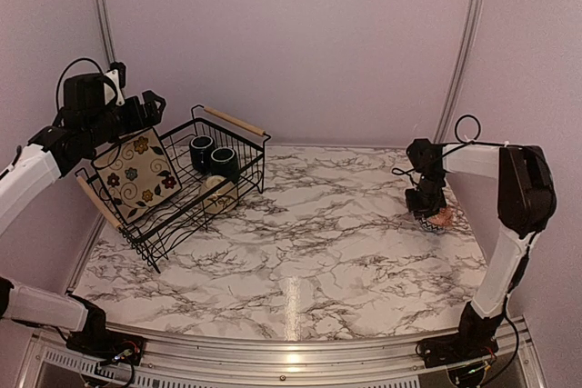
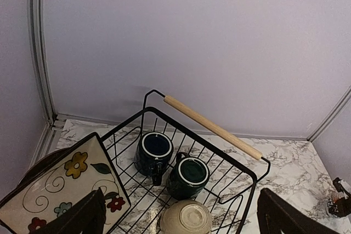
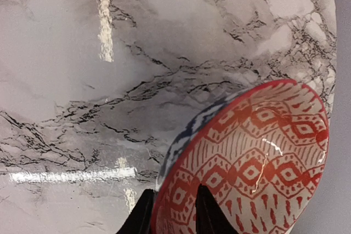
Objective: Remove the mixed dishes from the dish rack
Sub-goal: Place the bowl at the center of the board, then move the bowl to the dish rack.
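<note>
The dish rack [image 1: 238,175] stands at the table's back left, and its far wall shows in the left wrist view [image 2: 236,160]. In it are the square flowered plate [image 1: 141,174] [image 2: 60,182] leaning at the left end, two dark mugs [image 1: 201,150] [image 1: 224,161] and an upturned cream bowl [image 1: 218,194] [image 2: 186,217]. A dark round plate edge [image 2: 38,163] shows behind the square plate. My left gripper [image 1: 145,112] [image 2: 181,198] is open above the rack, by the square plate's top edge. My right gripper [image 1: 426,209] [image 3: 174,193] is opening at the rim of a red patterned bowl [image 1: 444,217] [image 3: 258,152] low over the table at the right.
The rack's wooden handles [image 1: 235,121] [image 1: 95,202] stick up at its two ends. The marble tabletop [image 1: 327,243] spreads between the rack and the right arm. Walls close in at the back and both sides.
</note>
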`<action>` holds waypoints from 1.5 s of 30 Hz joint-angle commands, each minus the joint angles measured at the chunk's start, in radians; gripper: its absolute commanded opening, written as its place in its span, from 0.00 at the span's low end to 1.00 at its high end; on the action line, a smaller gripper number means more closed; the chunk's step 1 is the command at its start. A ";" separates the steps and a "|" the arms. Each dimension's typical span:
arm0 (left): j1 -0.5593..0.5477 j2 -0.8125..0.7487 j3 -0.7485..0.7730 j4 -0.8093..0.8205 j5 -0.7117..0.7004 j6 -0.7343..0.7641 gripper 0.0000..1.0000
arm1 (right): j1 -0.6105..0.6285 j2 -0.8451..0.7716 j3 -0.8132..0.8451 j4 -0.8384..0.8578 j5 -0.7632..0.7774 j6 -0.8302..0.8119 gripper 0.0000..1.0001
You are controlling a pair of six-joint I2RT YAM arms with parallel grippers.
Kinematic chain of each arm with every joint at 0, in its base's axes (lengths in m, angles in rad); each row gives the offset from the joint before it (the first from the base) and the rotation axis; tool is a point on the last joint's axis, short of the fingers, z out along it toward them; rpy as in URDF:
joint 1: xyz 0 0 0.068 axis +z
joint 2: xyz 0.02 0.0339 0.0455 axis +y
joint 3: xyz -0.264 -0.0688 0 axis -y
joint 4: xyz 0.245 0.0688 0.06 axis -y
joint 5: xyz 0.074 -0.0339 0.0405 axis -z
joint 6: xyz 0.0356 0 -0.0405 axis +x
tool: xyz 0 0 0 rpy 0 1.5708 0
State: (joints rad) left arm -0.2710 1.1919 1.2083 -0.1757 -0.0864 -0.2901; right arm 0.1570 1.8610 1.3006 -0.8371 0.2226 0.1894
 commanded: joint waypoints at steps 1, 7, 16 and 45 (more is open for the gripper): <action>0.006 0.010 -0.009 0.031 0.024 -0.008 0.99 | 0.038 -0.068 0.021 0.007 0.023 0.008 0.27; 0.006 0.028 -0.012 0.030 0.030 -0.008 0.99 | 0.113 -0.159 0.033 -0.019 0.053 0.027 0.42; 0.003 0.192 0.061 -0.050 0.158 -0.027 0.99 | 0.166 -0.307 -0.010 0.028 0.023 0.036 0.59; -0.062 0.668 0.275 -0.400 0.300 -0.113 0.79 | 0.182 -0.490 -0.113 0.104 -0.114 0.037 0.66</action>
State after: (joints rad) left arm -0.3340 1.8175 1.4467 -0.5072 0.2276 -0.4137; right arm 0.3290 1.3911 1.2041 -0.7612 0.1318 0.2165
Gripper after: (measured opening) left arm 0.804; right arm 0.659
